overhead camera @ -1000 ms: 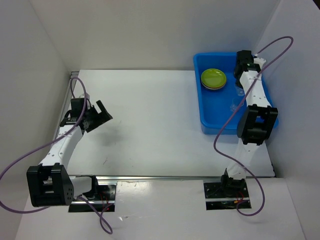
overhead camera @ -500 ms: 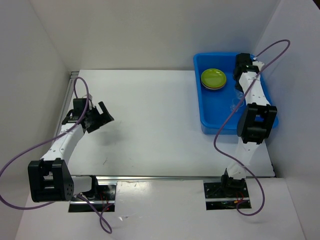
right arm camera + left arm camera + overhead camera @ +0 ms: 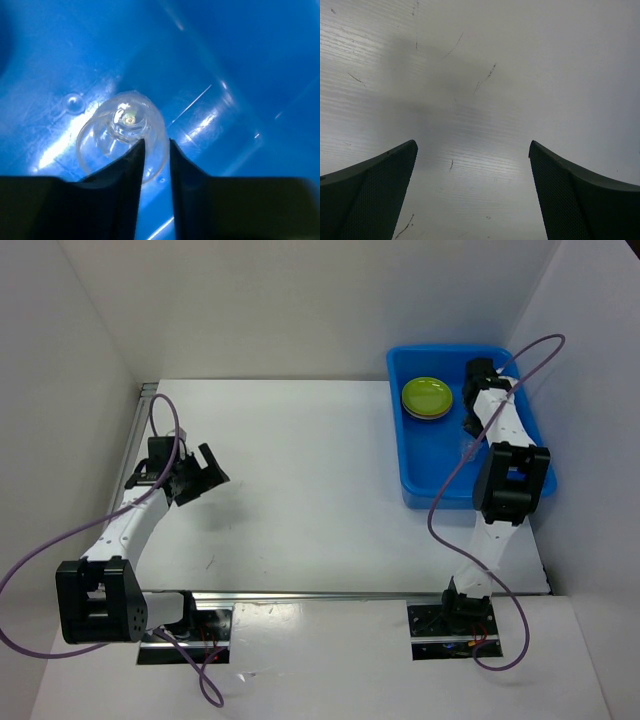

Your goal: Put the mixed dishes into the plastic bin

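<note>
Well, over at 9 o'clock on the table (image 3: 300, 470) the left gripper (image 3: 207, 466) hangs with its two fingers spread wide and nothing between them. It has only bare table under it.

Go right and the blue bin (image 3: 430, 492) sits at about 2 o'clock. A lime green plate (image 3: 427, 395) lies near the bin's 11 o'clock corner, with something pale under it.

The right gripper (image 3: 156, 142) is down inside the bin. Its fingers leave just a thin gap. A clear cup (image 3: 120, 130) lies on the blue floor at 11 o'clock from the tips, with its rim right at them. I cannot tell if they pinch the rim or not.

I think the job now is letting the cup go. The fingers should open more, gently, then go straight up. That way the cup should not roll or get knocked toward the green plate.
</note>
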